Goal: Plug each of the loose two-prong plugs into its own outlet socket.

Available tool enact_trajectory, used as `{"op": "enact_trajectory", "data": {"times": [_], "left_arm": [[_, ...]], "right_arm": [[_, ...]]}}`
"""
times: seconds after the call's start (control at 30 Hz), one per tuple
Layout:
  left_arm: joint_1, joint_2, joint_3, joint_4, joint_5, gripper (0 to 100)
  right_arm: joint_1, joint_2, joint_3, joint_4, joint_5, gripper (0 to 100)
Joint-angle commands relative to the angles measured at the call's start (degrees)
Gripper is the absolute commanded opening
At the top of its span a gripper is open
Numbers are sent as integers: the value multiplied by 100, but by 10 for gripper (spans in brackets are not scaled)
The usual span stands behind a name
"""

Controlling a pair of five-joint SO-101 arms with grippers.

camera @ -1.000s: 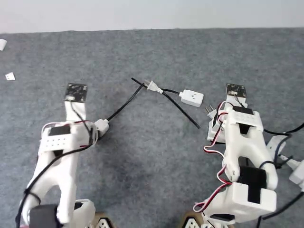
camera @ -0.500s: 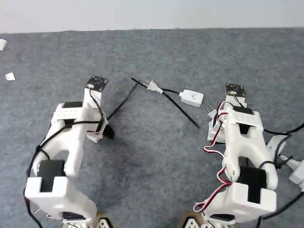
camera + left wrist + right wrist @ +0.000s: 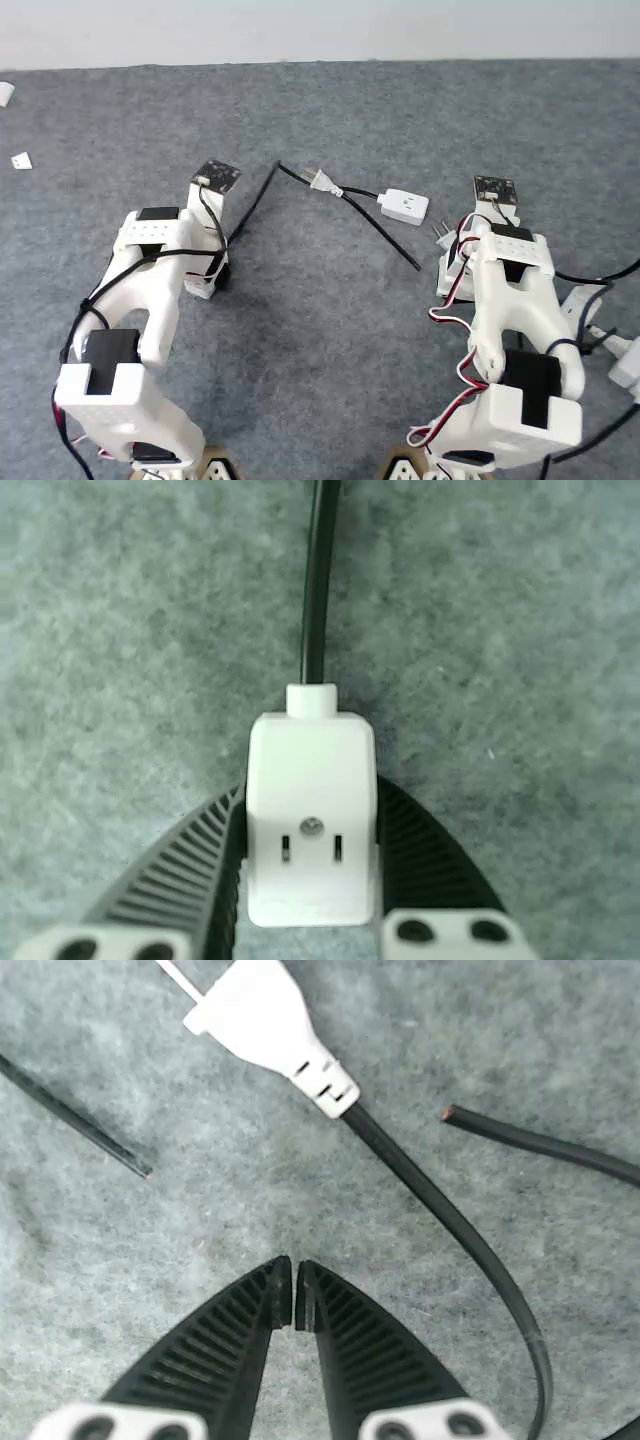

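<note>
Grey carpet (image 3: 330,330), left gripper (image 3: 311,788) clamped on the white socket (image 3: 310,820), well apart from the loose plug (image 3: 318,181). Best to hold it square, slots toward the prongs. Right gripper (image 3: 294,1295), short of the plug, is pinched together, empty.

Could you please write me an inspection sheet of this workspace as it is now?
Surface: grey carpet, no damage seen.
Job's things: held socket; free socket; loose plug; second plug lying just ahead of the right gripper.
Clutter: white scraps at the far left.
Grippers: left gripper shut on held socket; right gripper shut, empty.
Cables: black cables, some with cut ends.
Surroundings: pale wall behind.
</note>
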Motion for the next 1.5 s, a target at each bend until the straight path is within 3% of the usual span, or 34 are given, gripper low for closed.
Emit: {"op": "enact_trajectory", "data": {"times": [0.0,0.37,0.47,0.57,0.73,0.9,1.13,1.33,1.47], "left_arm": [[-62,-862,92,53,79,10],[501,-4976,3582,-642,-3464,12],[448,-6075,4558,-1468,-4158,12],[316,-7209,5516,-2787,-4246,12],[88,-8967,7064,-4598,-4132,13],[-62,-10057,7055,-4264,-3613,13],[431,-11024,7064,-4202,-2769,21],[360,-11288,7055,-3851,-897,281],[352,-11481,7046,-3771,-255,322]], "right_arm": [[-48,-84,-18,22,44,9],[-48,-84,-18,22,44,9],[-48,-84,-18,22,44,9],[-48,-84,-18,22,44,9],[-48,-84,-18,22,44,9],[-48,-84,-18,22,44,9],[-48,-84,-18,22,44,9],[-48,-84,-18,22,62,9],[-48,-84,-18,22,62,9]]}}
